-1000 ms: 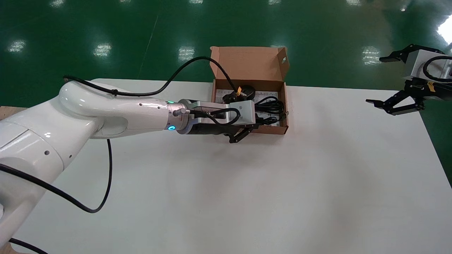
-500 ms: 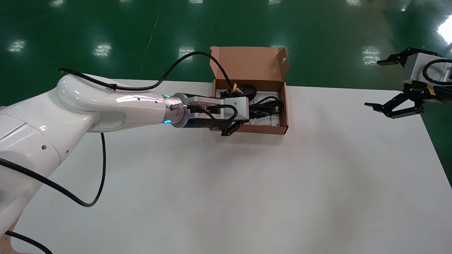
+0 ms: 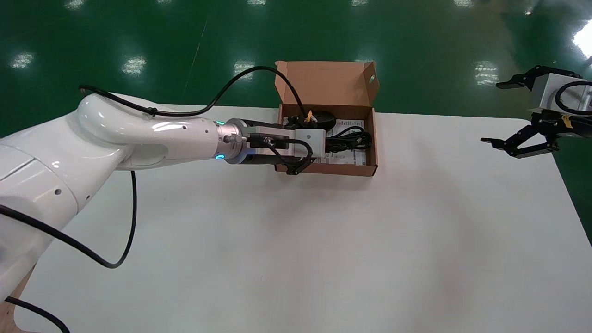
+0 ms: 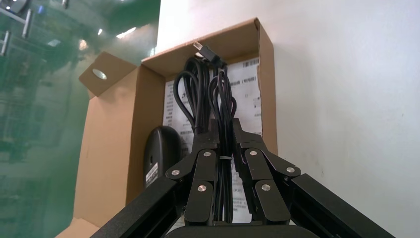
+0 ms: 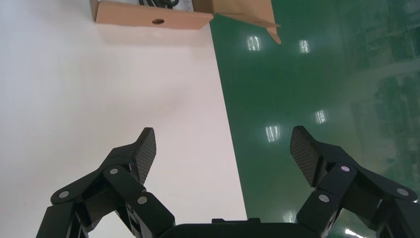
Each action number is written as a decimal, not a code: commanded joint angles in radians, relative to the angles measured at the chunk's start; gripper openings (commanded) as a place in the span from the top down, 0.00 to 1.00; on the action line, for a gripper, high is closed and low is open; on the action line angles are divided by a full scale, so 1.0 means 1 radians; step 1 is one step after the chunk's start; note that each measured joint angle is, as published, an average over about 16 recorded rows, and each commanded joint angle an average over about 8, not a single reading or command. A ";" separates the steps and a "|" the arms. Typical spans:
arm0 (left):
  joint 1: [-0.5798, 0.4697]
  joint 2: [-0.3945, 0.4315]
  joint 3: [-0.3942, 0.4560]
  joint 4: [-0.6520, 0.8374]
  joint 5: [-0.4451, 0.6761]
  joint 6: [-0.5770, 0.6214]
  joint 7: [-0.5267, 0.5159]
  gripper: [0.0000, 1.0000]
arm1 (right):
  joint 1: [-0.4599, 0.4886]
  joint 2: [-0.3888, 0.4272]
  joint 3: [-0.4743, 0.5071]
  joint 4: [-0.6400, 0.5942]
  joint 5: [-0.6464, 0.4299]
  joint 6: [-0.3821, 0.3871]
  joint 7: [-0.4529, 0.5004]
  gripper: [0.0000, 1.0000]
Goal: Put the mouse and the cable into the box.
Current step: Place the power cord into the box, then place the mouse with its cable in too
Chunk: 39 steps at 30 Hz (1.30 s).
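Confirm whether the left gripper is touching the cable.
Touching. The left wrist view shows the left gripper with both fingers pressed against the cable bundle running between them. The right gripper hangs open far right.

The box [image 3: 323, 83] looks matt cardboard, the mouse [image 4: 161, 148] perhaps plastic.

mouse [image 4: 161, 148]: partly behind left claw [image 4: 225, 136] | cable [image 4: 198, 91]: near end hidden | leaflet [image 4: 249, 84] print: unreadable

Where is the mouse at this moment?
In the head view the mouse lies inside the box, against its far wall below the raised lid, beside the cable that the left gripper holds; the right gripper hangs far right.
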 commanded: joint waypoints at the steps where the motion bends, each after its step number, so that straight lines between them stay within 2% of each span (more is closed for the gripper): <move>1: 0.000 0.000 0.006 -0.001 0.001 -0.008 0.005 1.00 | 0.001 0.001 -0.002 0.000 -0.003 0.002 -0.001 0.00; 3: -0.001 0.000 0.010 -0.004 0.000 -0.016 0.011 1.00 | 0.002 0.002 -0.004 0.000 -0.006 0.004 -0.001 0.00; 4: -0.002 0.000 0.013 -0.005 0.000 -0.021 0.014 0.95 | 0.003 0.002 -0.005 -0.001 -0.008 0.004 0.000 0.00; 11: 0.000 0.001 0.025 -0.011 -0.008 -0.041 0.030 0.08 | -0.003 -0.005 -0.006 -0.001 -0.008 0.002 0.000 0.00; 12: 0.000 0.001 0.026 -0.011 -0.010 -0.042 0.031 0.00 | -0.006 -0.006 -0.005 -0.001 -0.006 0.001 -0.001 0.00; 20: -0.001 0.000 0.033 -0.012 -0.016 -0.049 0.033 0.00 | -0.039 -0.016 0.019 -0.005 0.030 -0.039 -0.008 0.00; 28: 0.006 -0.008 0.020 -0.021 -0.018 -0.040 0.024 0.00 | -0.039 -0.013 0.018 0.005 0.029 -0.031 0.000 0.00; 39: 0.108 -0.127 -0.157 -0.158 -0.042 0.085 -0.101 0.00 | -0.172 0.026 0.101 0.196 0.127 -0.062 0.149 0.00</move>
